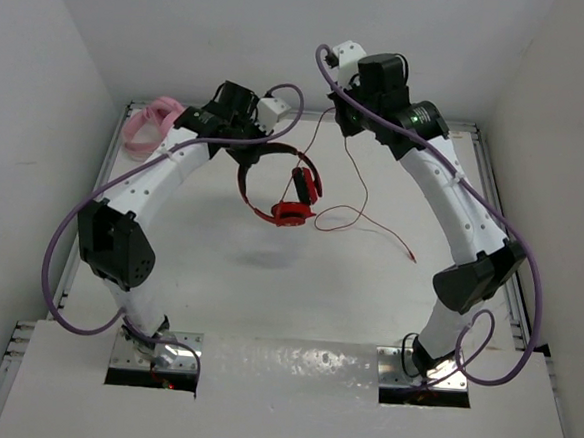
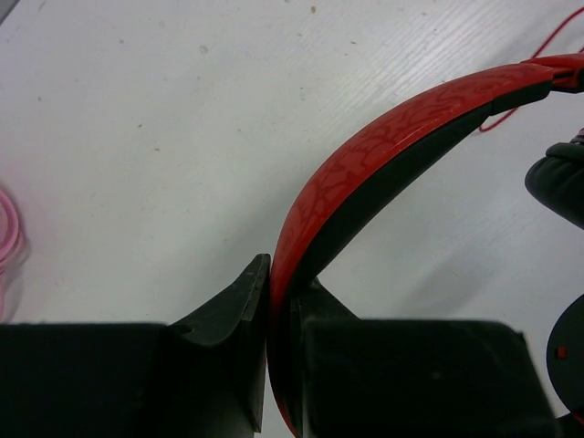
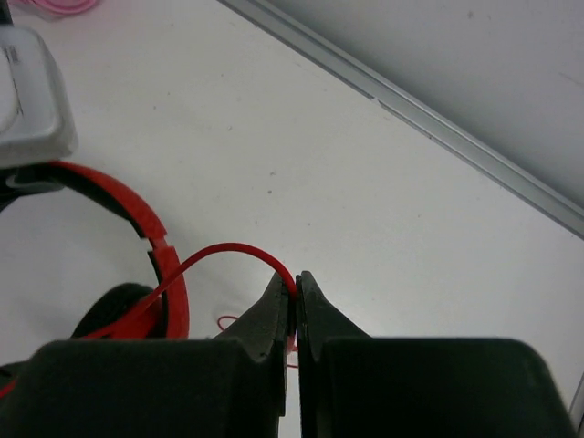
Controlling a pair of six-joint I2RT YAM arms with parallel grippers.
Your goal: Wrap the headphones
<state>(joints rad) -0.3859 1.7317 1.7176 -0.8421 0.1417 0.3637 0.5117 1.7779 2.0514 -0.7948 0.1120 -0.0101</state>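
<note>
The red headphones (image 1: 291,211) hang above the middle of the table, held up by their headband. My left gripper (image 1: 242,155) is shut on the red-and-black headband (image 2: 383,146), which arcs up and to the right from between the fingertips of that gripper (image 2: 276,274). My right gripper (image 1: 339,117) is shut on the thin red cable (image 3: 228,248), which loops from the fingertips of that gripper (image 3: 294,281) back to the headphones (image 3: 137,219). The rest of the cable (image 1: 372,225) trails on the table, its plug end at the right.
A pink coiled bundle (image 1: 150,124) lies at the back left corner. Metal rails (image 1: 490,183) edge the table, with white walls close behind and at the sides. The left arm's wrist housing (image 3: 27,100) shows in the right wrist view.
</note>
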